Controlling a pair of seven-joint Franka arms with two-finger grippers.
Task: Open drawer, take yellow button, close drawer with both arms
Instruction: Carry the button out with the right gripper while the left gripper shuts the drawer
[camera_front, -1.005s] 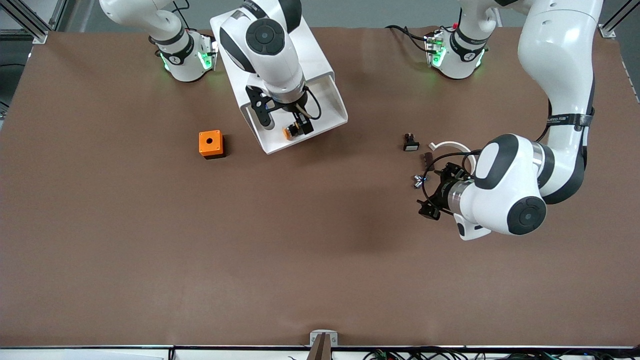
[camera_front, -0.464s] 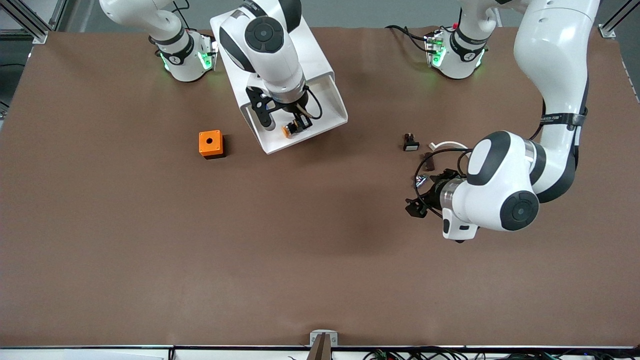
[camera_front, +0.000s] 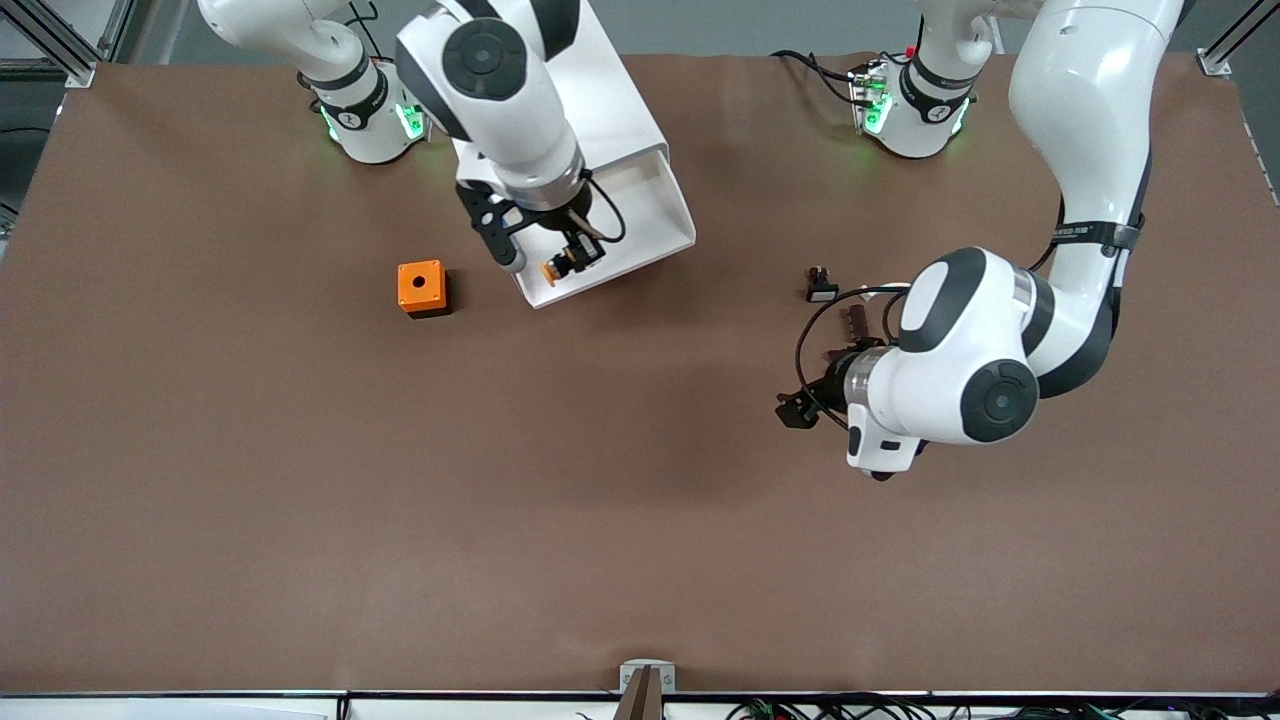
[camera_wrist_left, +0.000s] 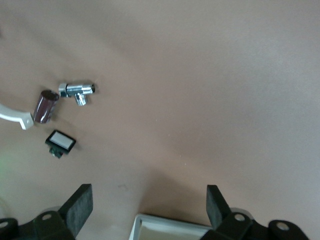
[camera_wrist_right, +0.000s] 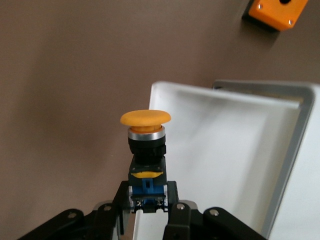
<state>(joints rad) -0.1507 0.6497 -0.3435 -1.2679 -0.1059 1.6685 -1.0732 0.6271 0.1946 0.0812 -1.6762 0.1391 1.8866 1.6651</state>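
Note:
The top drawer (camera_front: 672, 196) stands pulled out of the white cabinet (camera_front: 610, 90). My right gripper (camera_front: 572, 258) is shut on the button (camera_front: 556, 267) and holds it over the drawer's front corner. In the right wrist view the button (camera_wrist_right: 145, 135) shows its orange cap, black body and blue rear end clamped at the gripper (camera_wrist_right: 148, 200), with the drawer (camera_wrist_right: 235, 150) beneath. My left gripper (camera_front: 797, 410) is open and empty over bare table near the small parts. In the left wrist view (camera_wrist_left: 148, 206) a white tray corner (camera_wrist_left: 170, 229) shows between its fingers.
An orange cube with a hole (camera_front: 421, 287) sits on the table beside the cabinet, toward the right arm's end. A black-and-white small part (camera_front: 821, 288), a brown piece (camera_wrist_left: 45, 106), a chrome fitting (camera_wrist_left: 76, 90) and a white curved piece (camera_wrist_left: 12, 117) lie close to the left arm.
My right gripper has risen with the button and shifted from inside the drawer to its front corner. My left arm has swung toward the middle of the table, still close to the small parts.

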